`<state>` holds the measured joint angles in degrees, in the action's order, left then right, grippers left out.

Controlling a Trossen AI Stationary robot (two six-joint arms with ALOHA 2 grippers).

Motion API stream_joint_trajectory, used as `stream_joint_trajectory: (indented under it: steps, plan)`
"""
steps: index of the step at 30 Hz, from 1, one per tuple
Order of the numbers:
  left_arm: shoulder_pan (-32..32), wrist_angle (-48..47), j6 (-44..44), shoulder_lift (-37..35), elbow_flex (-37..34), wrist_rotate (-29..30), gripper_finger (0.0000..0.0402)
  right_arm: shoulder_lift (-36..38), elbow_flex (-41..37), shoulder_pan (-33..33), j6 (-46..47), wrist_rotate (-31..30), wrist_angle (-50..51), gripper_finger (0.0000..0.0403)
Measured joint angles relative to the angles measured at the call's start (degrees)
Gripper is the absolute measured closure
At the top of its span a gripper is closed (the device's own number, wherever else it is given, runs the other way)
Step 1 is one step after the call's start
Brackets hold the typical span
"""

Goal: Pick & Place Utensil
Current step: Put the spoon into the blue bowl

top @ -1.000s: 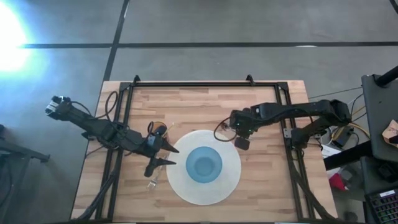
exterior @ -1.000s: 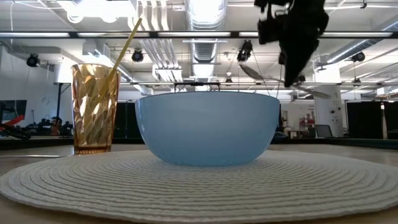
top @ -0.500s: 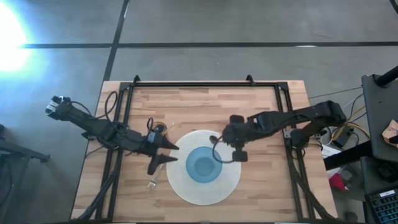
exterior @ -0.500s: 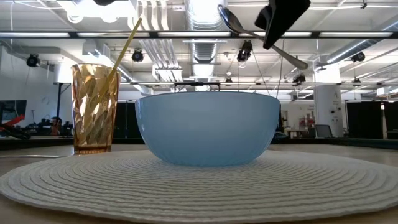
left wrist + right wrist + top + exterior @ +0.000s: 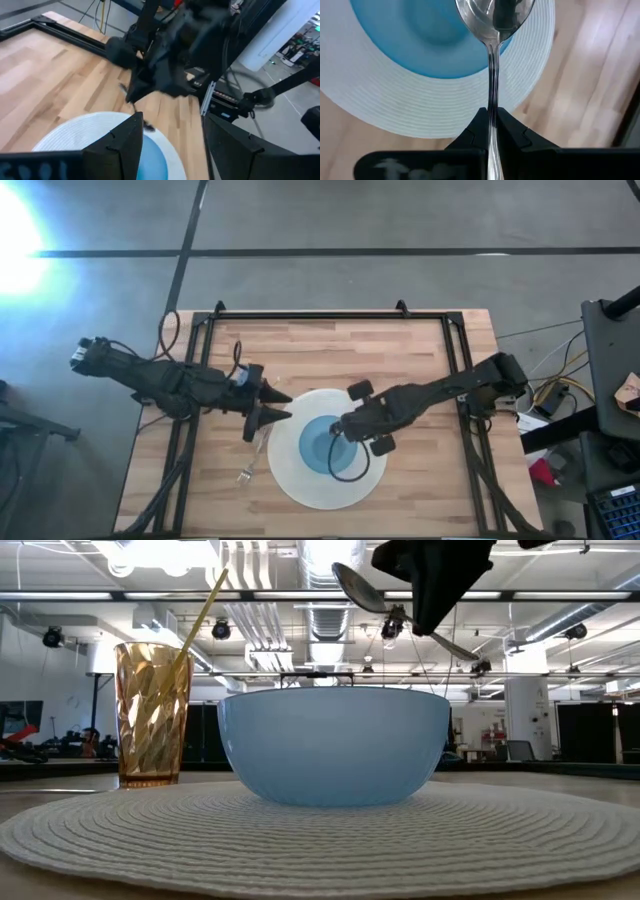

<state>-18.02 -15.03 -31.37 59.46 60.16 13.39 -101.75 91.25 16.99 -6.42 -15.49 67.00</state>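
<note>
**Observer:** Take me across the table from the left.

**Me:** My left gripper [image 5: 272,405] hovers by the left edge of the placemat [image 5: 283,485], fingers spread apart with nothing between them. Just below it a fork [image 5: 243,475] lies on the table [image 5: 300,345]. From the low camera I also see an amber cup [image 5: 150,712] with a straw, left of the bowl [image 5: 333,745].

**Observer:** And the spoon?

**Me:** The spoon [image 5: 494,30] is pinched by its handle in my right gripper [image 5: 490,130], fingers closed tight on it. Its head hangs above the bowl near one side of the rim, clear of it and tilted, as the low camera shows.

**Observer:** How will you finish?

**Me:** I reckon the job is to pick and place it, by way of my left gripper. I'd bring the spoon past the bowl first, its end up toward my left gripper, and only let go once that gripper holds it. Released from this height, I think it could clatter against the rim or fall onto the placemat.
</note>
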Motion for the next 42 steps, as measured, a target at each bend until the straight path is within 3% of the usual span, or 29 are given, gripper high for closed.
stream_joint_trajectory:
  steps: [6,21,36,42]
  plan:
    - [1.7,-4.0,-0.5,1.4,3.2,-0.4,0.0197,-3.7,3.2,0.5,-7.5,-3.5,1.6,0.0391]
    - [2.6,-5.7,-6.4,6.5,4.4,-0.5,0.0197,-12.5,17.4,5.3,-23.5,-22.9,7.7,0.0391]
    - [2.6,-6.0,-14.6,7.8,4.4,-0.5,0.0197,-20.3,31.7,7.4,-40.2,-46.8,7.8,0.0391]
    - [2.6,-6.6,-16.3,7.7,4.3,-0.5,0.0197,-21.3,33.3,7.4,-43.5,-49.2,7.5,0.0391]
